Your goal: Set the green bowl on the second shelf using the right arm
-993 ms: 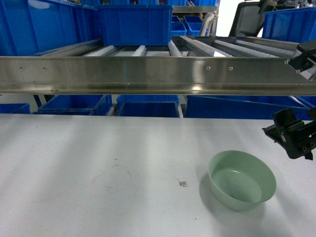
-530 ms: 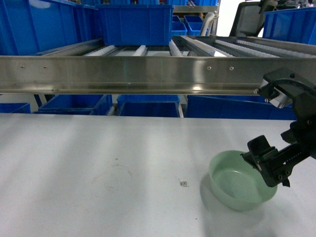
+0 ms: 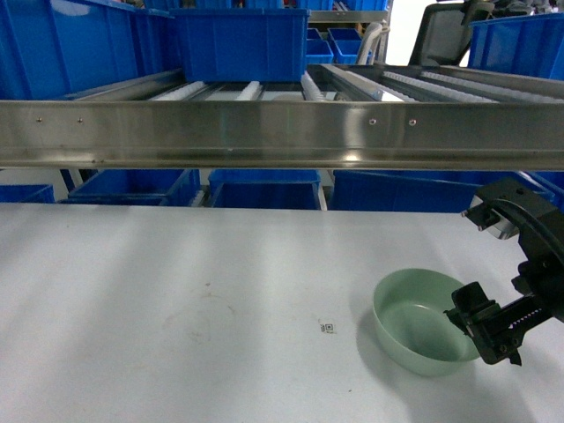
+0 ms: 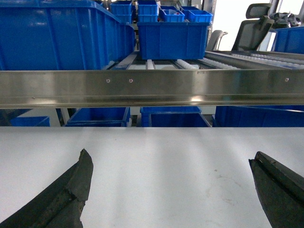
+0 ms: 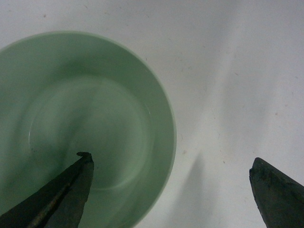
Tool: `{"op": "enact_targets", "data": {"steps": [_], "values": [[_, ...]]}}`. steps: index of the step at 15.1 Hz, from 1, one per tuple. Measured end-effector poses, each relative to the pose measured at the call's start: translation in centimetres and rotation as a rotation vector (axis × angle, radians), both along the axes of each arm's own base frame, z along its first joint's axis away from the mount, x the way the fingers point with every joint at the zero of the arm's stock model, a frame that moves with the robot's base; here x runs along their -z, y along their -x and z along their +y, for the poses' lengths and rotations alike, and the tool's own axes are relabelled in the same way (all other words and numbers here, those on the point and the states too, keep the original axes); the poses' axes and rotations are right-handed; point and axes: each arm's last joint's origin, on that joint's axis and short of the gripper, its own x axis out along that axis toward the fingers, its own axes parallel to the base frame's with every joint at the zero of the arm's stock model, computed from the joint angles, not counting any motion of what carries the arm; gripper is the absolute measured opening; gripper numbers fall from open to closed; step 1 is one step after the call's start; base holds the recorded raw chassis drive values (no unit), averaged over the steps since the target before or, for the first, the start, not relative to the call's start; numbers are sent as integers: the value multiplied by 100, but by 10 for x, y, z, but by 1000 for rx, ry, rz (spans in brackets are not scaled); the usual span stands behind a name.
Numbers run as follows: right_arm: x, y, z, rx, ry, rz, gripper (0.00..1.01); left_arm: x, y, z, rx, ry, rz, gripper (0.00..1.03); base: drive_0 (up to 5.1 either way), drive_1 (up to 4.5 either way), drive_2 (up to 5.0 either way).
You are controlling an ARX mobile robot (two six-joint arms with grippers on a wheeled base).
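Observation:
The green bowl stands upright and empty on the white table, right of the middle. My right gripper is open and straddles the bowl's right rim. In the right wrist view one finger hangs inside the green bowl and the other over bare table, with the right gripper midway across the rim. The steel roller shelf runs across above the table's far edge. In its own view, the left gripper is open over bare table; the head view does not show it.
Blue bins sit on the roller shelf and more blue bins stand under it behind the table. A small printed marker lies left of the bowl. A dark office chair stands far right behind the shelf.
My right gripper came down from beside the shelf edge, passed over the bowl and now sits lower at its right rim. The bowl has not moved.

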Motion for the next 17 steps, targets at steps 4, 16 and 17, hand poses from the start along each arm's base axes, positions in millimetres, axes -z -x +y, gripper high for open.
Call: {"op": "enact_targets", "data": {"steps": [4, 16, 17], "values": [[16, -4, 2, 2, 4, 32, 98, 0, 0, 0, 0, 0, 0, 98, 0, 0, 0], [23, -16, 26, 15, 3, 32, 16, 0, 0, 0, 0, 0, 0, 98, 0, 0, 0], [21, -17, 27, 7, -18, 10, 2, 0, 0, 0, 0, 0, 0, 98, 0, 0, 0]]}}
